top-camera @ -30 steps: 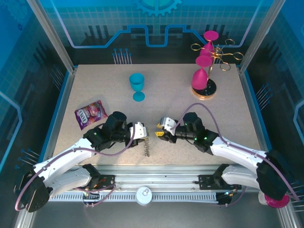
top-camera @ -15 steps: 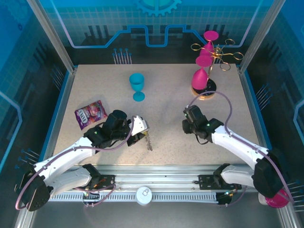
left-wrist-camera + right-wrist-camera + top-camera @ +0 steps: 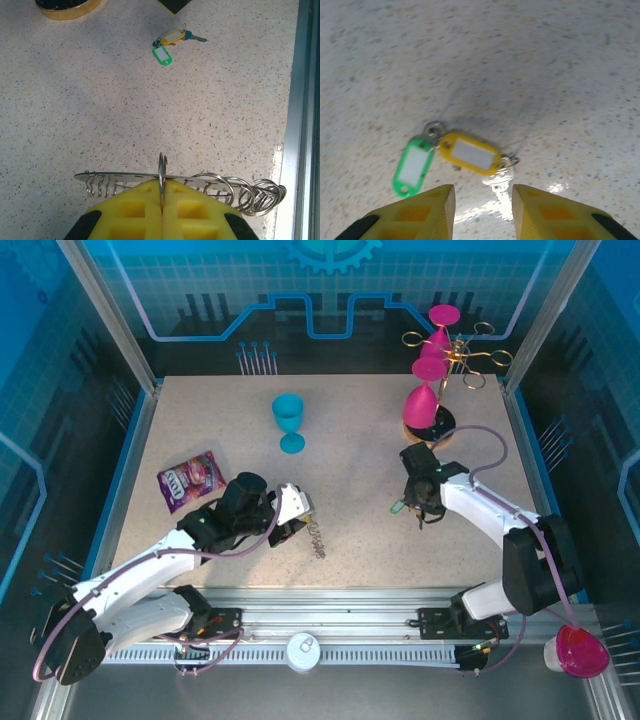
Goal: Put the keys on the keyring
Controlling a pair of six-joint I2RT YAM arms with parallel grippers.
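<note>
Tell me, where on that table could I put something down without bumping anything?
Bare patches: the far left corner of the table, between the blue goblet and the candy packet; and the middle, between the blue goblet and the gold rack. Crowded: the near strip, where the left gripper pinches the keyring and the right gripper hangs open over the keys.

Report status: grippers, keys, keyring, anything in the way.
Left gripper shut on keyring. Right gripper open, hovering over keys lying on table. Nothing between jaws and keys.
</note>
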